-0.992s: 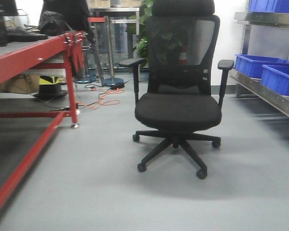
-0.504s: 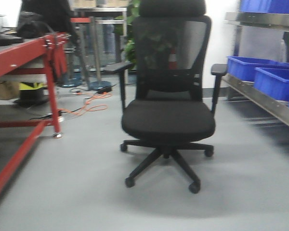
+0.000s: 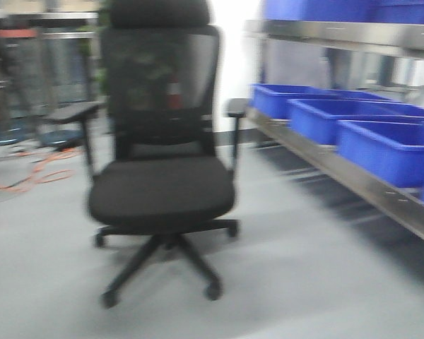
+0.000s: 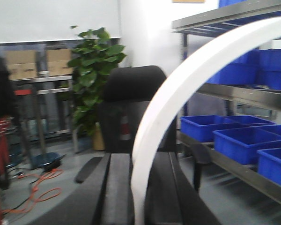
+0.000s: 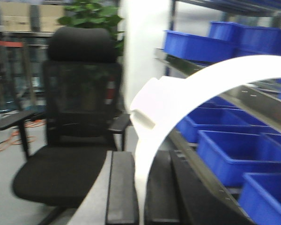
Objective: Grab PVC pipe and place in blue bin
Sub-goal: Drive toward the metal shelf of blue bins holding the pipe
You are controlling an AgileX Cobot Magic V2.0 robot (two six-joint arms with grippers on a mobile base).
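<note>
Left gripper clamps PVC pipe; right gripper, second pipe — blue bins shelved.

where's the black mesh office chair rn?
Front view: black mesh office chair stands left of centre on the grey floor, steel shelf of blue plastic bins to its right, orange cable to its left.

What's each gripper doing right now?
Left gripper: closed, PVC pipe pinched between its fingers.
Right gripper: closed on a white curved piece; same pipe or another, cannot tell.
</note>
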